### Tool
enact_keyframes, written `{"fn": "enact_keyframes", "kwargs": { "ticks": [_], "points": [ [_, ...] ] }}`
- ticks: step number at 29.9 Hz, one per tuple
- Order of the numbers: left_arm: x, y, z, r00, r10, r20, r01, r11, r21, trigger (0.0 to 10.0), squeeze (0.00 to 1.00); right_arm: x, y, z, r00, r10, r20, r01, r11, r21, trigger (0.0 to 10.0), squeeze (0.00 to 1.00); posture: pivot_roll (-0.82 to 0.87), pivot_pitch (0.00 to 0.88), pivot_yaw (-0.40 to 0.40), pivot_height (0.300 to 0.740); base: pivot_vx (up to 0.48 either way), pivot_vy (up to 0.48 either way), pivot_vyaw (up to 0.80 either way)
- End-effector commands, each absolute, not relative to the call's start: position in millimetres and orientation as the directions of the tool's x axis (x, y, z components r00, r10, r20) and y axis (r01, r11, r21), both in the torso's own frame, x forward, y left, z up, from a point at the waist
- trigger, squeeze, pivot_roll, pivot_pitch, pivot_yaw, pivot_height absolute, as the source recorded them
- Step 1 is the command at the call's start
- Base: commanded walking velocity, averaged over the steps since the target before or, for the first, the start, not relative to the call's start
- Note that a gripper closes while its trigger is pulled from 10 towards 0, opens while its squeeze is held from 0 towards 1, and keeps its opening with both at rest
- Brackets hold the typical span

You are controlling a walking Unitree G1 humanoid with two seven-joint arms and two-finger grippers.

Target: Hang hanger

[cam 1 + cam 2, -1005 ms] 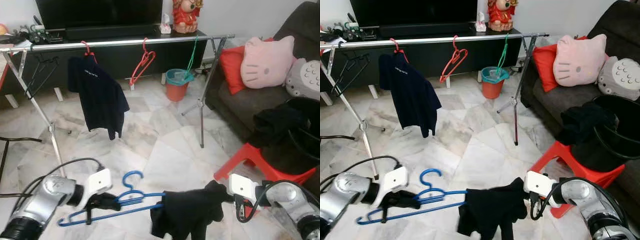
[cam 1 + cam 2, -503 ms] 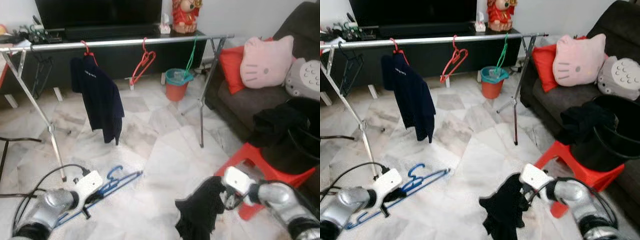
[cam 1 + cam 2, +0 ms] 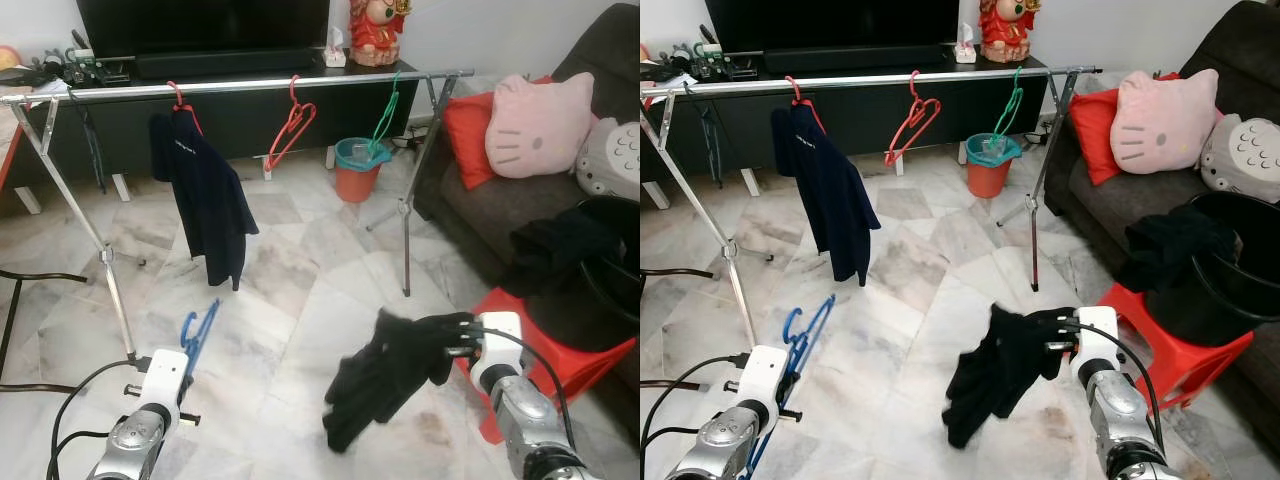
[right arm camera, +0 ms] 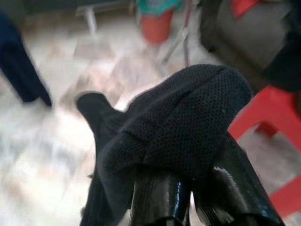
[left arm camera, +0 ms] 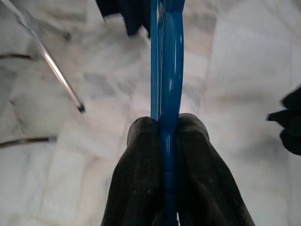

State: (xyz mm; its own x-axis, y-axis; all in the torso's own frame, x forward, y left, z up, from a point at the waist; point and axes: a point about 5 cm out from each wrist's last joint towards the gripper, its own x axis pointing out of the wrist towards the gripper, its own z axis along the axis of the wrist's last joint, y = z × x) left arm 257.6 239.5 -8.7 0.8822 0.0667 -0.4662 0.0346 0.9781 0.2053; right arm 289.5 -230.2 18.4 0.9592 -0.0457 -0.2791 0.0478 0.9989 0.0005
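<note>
Low on the robot's left, the left gripper pinches a blue hanger above the marble floor. Opposite, the right gripper seemingly clamps a black garment; beyond stands the rack rail.

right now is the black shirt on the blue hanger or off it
Off it. The black shirt hangs bunched from the right gripper, apart from the blue hanger clamped in the left gripper.

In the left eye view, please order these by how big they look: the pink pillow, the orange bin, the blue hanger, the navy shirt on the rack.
1. Navy shirt
2. Pink pillow
3. Orange bin and blue hanger: they look alike in size; the hanger is seen edge-on and nearer, so I do not rank them.
</note>
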Motion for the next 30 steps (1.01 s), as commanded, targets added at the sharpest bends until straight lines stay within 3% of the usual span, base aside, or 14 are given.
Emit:
{"fn": "enact_keyframes", "kwargs": {
  "ticks": [1, 5, 6, 7, 8, 9, 23, 30],
  "points": [
    [265, 236, 1, 0.916, 0.053, -0.398, 0.025, 0.982, 0.189, 10.0, 0.0, 300, -231, 39, 0.985, -0.091, -0.148, 0.091, 0.996, -0.006, 0.0, 0.0, 0.01, 0.0, -0.033, 0.74, 0.0, 0.0, 0.0],
    [268, 231, 4, 0.927, 0.042, -0.372, 0.026, 0.984, 0.176, 10.0, 0.0, 300, -228, 40, 0.985, -0.12, -0.121, 0.116, 0.992, -0.038, 0.2, 0.0, 0.01, 0.0, -0.016, 0.74, 0.0, 0.0, 0.0],
    [271, 229, 6, 0.932, 0.047, -0.359, 0.014, 0.986, 0.166, 10.0, 0.0, 298, -223, 39, 0.987, -0.107, -0.117, 0.097, 0.992, -0.085, 3.2, 0.0, -0.01, 0.0, 0.003, 0.74, 0.0, 0.0, 0.0],
    [275, 227, 8, 0.937, 0.053, -0.345, 0.001, 0.988, 0.154, 10.0, 0.0, 296, -217, 35, 0.989, -0.084, -0.124, 0.065, 0.986, -0.156, 8.9, 0.0, -0.01, 0.0, 0.011, 0.74, 0.0, 0.0, 0.0],
    [275, 227, 8, 0.937, 0.053, -0.345, 0.001, 0.988, 0.154, 10.0, 0.0, 296, -217, 35, 0.989, -0.084, -0.124, 0.065, 0.986, -0.156, 8.9, 0.0, -0.01, 0.0, 0.011, 0.74, 0.0, 0.0, 0.0],
    [276, 225, 9, 0.941, 0.055, -0.334, -0.002, 0.988, 0.156, 10.0, 0.0, 295, -215, 33, 0.987, -0.086, -0.133, 0.062, 0.983, -0.17, 10.0, 0.0, -0.01, 0.0, 0.015, 0.74, 0.0, 0.0, 0.0],
    [306, 230, 38, 0.964, 0.072, -0.254, -0.03, 0.986, 0.166, 10.0, 0.0, 313, -189, 42, 0.979, -0.16, -0.123, 0.154, 0.986, -0.055, 10.0, 0.0, 0.0, 0.0, 0.09, 0.74, 0.0, 0.0, 0.0],
    [309, 227, 38, 0.962, 0.079, -0.262, -0.042, 0.989, 0.141, 10.0, 0.0, 312, -186, 39, 0.977, -0.162, -0.136, 0.155, 0.986, -0.058, 10.0, 0.0, 0.01, 0.0, 0.074, 0.74, 0.0, 0.0, 0.0]
  ]
}}
